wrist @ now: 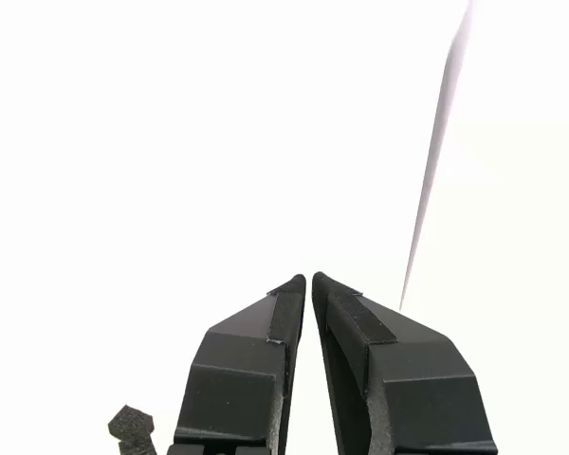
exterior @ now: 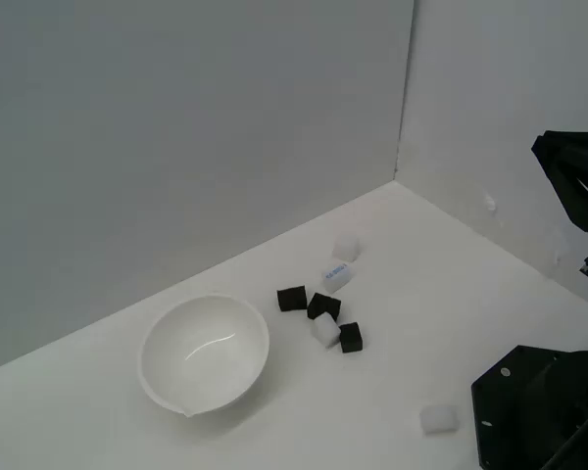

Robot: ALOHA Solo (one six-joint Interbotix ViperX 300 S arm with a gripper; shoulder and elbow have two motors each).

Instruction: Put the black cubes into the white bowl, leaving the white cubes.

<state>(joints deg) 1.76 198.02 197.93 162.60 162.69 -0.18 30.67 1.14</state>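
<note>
The gripper (wrist: 309, 278) has its fingertips pressed together, holding nothing. Three black cubes (exterior: 292, 299) cluster just beside the white bowl (exterior: 157, 364), open table (exterior: 451, 284) beyond them.

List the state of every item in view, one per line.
white bowl: upright, empty.
black cubes: on the table, outside the bowl.
white cubes: on the table, one lying apart from the cluster.
claw: shut, holding nothing.
</note>
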